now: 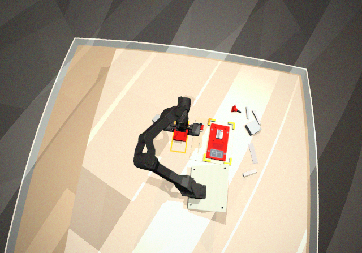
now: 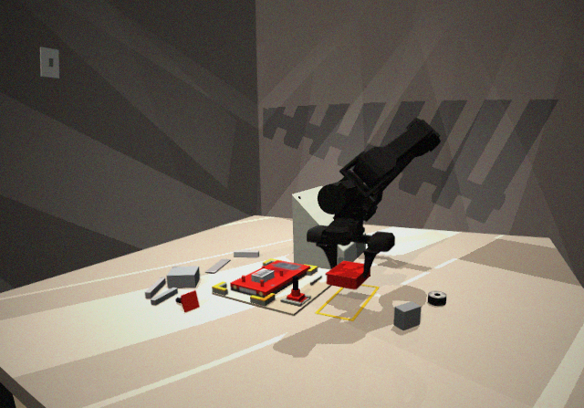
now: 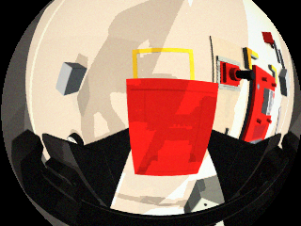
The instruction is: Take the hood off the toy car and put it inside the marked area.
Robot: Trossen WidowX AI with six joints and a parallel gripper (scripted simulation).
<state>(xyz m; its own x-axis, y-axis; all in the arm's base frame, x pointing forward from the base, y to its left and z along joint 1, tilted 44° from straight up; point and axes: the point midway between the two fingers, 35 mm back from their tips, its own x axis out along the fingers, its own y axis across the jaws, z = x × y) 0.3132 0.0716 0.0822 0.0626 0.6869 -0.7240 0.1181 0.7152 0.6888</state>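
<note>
Two fingers of my gripper [image 1: 181, 129] [image 2: 349, 264] [image 3: 170, 150] stand well apart with the red hood [image 1: 180, 135] [image 2: 348, 274] [image 3: 172, 127] clamped between them. From the top, I see the hood over part of the yellow outline [image 1: 178, 151] [image 2: 335, 316] [image 3: 164, 50], and the red toy car [image 1: 218, 142] [image 2: 272, 280] [image 3: 260, 105] off to one side between yellow corner brackets.

In the exterior view, I have the hood raised above the table [image 1: 140, 89] [image 2: 414, 371] [image 3: 105, 28], its shadow side toward the marked area. A gray block [image 2: 406, 316] [image 3: 71, 78] and a black wheel [image 2: 436, 298] sit beyond the outline.

Through the wrist camera, the hood fills the middle, covering the near part of the outline; the car lies toward the right edge of the picture, apart from the hood.
</note>
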